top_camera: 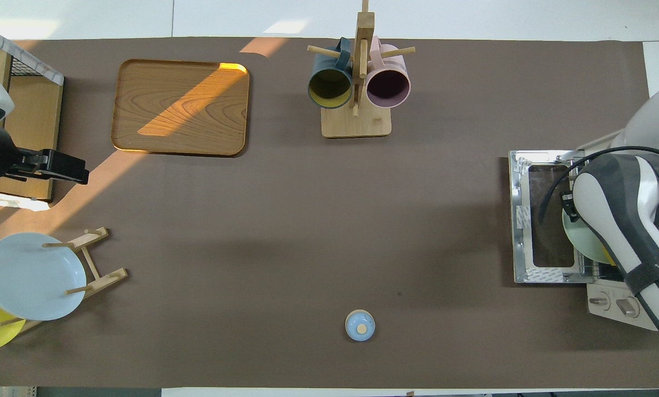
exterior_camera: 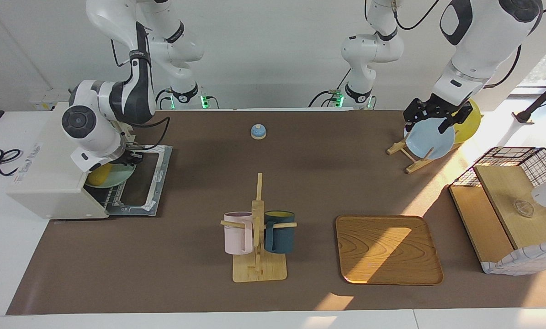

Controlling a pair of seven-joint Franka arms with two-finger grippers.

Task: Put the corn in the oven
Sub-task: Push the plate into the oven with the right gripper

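The off-white oven [exterior_camera: 49,183] stands at the right arm's end of the table, its glass door [exterior_camera: 158,173] dropped open. The yellow corn [exterior_camera: 100,176] lies on a pale green plate [exterior_camera: 119,172] in the oven's mouth, over the wire rack. My right gripper [exterior_camera: 133,157] is at the plate's rim, opening, mostly hidden by the arm. In the overhead view the arm covers most of the plate [top_camera: 580,242]; a sliver of corn [top_camera: 609,258] shows beside the door [top_camera: 544,215]. My left gripper [exterior_camera: 430,115] waits raised near the plate rack.
A wooden rack holds a blue plate [exterior_camera: 430,139] and a yellow plate [exterior_camera: 469,121] at the left arm's end. A wire-and-wood basket [exterior_camera: 510,205] and wooden tray [exterior_camera: 387,249] lie farther out. A mug stand [exterior_camera: 258,237] and small blue bell [exterior_camera: 258,131] sit mid-table.
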